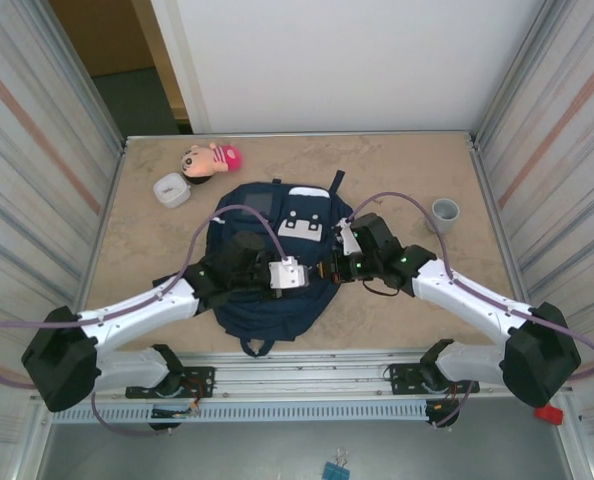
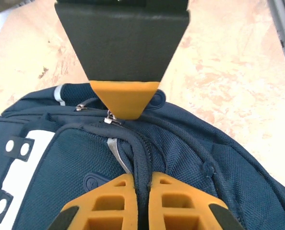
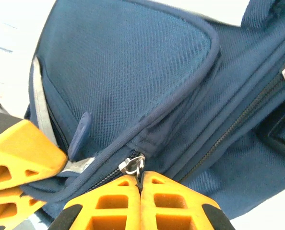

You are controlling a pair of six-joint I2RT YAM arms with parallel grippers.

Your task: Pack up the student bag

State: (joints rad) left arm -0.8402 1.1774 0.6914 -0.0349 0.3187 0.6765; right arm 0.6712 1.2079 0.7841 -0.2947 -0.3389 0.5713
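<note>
The student bag [image 1: 277, 312] lies flat at the centre of the tabletop [image 1: 157, 250], its top toward 6 o'clock. The left tool [image 2: 141, 184], reaching in from 8 o'clock, is pinched tight on a piped seam [image 2: 140, 155] of the bag. The right tool [image 3: 140, 179], in from 4 o'clock, is closed on a silver zipper pull [image 3: 133, 165].

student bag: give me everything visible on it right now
The student bag is a navy fabric backpack with mesh-textured panels, white patches, a pale stripe, dark straps and closed zippers. It lies flat, front up, on the table. The left gripper is shut on a piped seam ridge; the right gripper appears shut on a metal zipper pull.
</note>
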